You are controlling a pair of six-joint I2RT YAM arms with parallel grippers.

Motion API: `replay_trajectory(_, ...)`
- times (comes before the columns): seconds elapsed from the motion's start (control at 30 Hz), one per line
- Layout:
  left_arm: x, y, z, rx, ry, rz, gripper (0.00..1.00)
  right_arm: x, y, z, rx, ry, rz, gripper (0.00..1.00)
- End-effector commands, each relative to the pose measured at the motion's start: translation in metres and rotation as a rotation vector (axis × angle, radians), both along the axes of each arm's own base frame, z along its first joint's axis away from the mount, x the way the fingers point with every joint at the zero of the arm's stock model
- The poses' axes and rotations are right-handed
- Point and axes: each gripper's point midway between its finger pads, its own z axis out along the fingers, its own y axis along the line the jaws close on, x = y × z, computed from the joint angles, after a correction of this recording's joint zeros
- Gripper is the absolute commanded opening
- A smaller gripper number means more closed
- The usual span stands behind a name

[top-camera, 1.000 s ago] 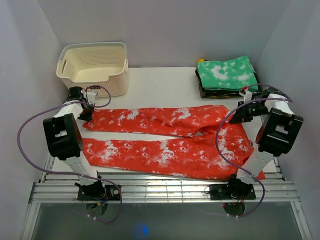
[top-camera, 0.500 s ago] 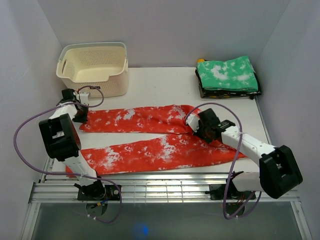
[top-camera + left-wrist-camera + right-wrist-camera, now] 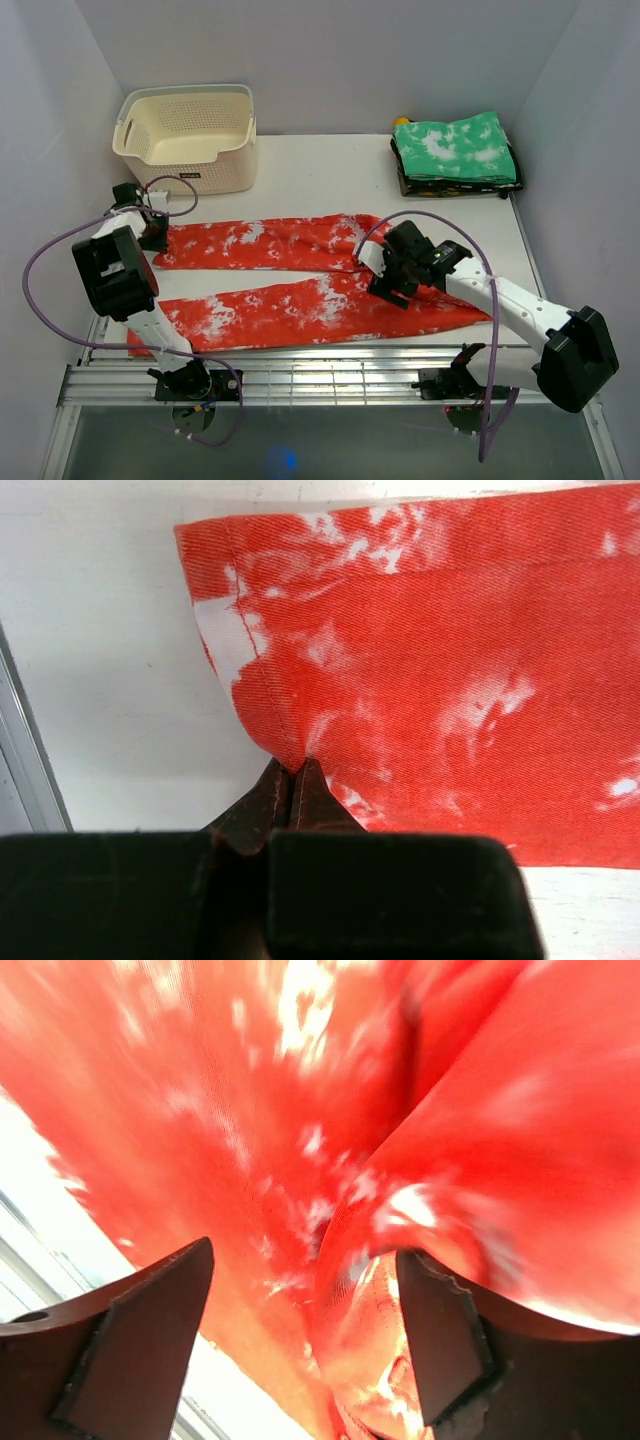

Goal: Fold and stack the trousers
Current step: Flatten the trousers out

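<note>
The red tie-dye trousers (image 3: 300, 300) lie on the white table (image 3: 320, 180), both legs running to the left and the waist end doubled over at the right. My left gripper (image 3: 152, 238) is at the far leg's hem, and in the left wrist view it (image 3: 295, 770) is shut on that hem's edge of the trousers (image 3: 440, 660). My right gripper (image 3: 385, 282) hovers over the middle of the trousers, open. In the right wrist view its fingers (image 3: 140, 1330) stand wide apart over loose red cloth (image 3: 300, 1160), gripping nothing.
A stack of folded green tie-dye trousers (image 3: 455, 150) sits at the back right. A cream plastic basket (image 3: 190, 135) stands at the back left. The metal rail (image 3: 320, 380) with both arm bases runs along the near edge.
My right gripper carried the waist end leftward over the trousers, then opened and let go. My left gripper drew the far leg's hem slightly left, still shut.
</note>
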Motion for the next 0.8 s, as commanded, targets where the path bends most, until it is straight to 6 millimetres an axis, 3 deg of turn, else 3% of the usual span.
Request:
replay_trajectory(0.0, 0.001, 0.011, -0.002, 0.034, -0.010, -0.007, 0.00, 0.015, 0.029, 0.069, 0.188, -0.036, 0.009, 0.80)
replay_trajectory(0.07, -0.001, 0.017, -0.003, 0.052, -0.013, -0.005, 0.00, 0.034, 0.017, 0.085, 0.271, 0.007, -0.077, 0.80)
replay_trajectory(0.1, -0.001, 0.019, -0.003, 0.057, -0.013, -0.006, 0.00, 0.051, 0.013, 0.105, 0.324, -0.027, -0.107, 0.80)
replay_trajectory(0.13, -0.003, 0.020, -0.004, 0.063, -0.008, -0.012, 0.00, 0.065, 0.003, 0.109, 0.345, -0.021, -0.154, 0.80)
replay_trajectory(0.17, -0.003, 0.023, -0.003, 0.069, -0.013, -0.009, 0.00, 0.081, -0.023, 0.112, 0.358, -0.010, -0.243, 0.80)
replay_trajectory(0.2, -0.004, 0.024, -0.002, 0.071, -0.014, -0.009, 0.00, 0.087, -0.024, 0.118, 0.409, 0.020, -0.249, 0.79)
replay_trajectory(0.23, -0.005, 0.024, -0.004, 0.070, -0.010, -0.010, 0.00, 0.107, -0.040, 0.120, 0.426, 0.037, -0.311, 0.77)
replay_trajectory(0.3, -0.006, 0.024, -0.003, 0.070, -0.010, -0.014, 0.00, 0.115, -0.044, 0.118, 0.461, 0.096, -0.342, 0.74)
replay_trajectory(0.47, -0.008, 0.024, -0.003, 0.073, -0.004, -0.017, 0.00, 0.145, -0.064, 0.083, 0.446, 0.199, -0.474, 0.71)
replay_trajectory(0.67, -0.008, 0.023, -0.003, 0.074, -0.003, -0.023, 0.00, 0.129, -0.060, 0.021, 0.412, 0.419, -0.525, 0.83)
replay_trajectory(0.77, -0.009, 0.023, -0.005, 0.072, 0.001, -0.023, 0.00, 0.128, -0.060, 0.003, 0.408, 0.456, -0.542, 0.88)
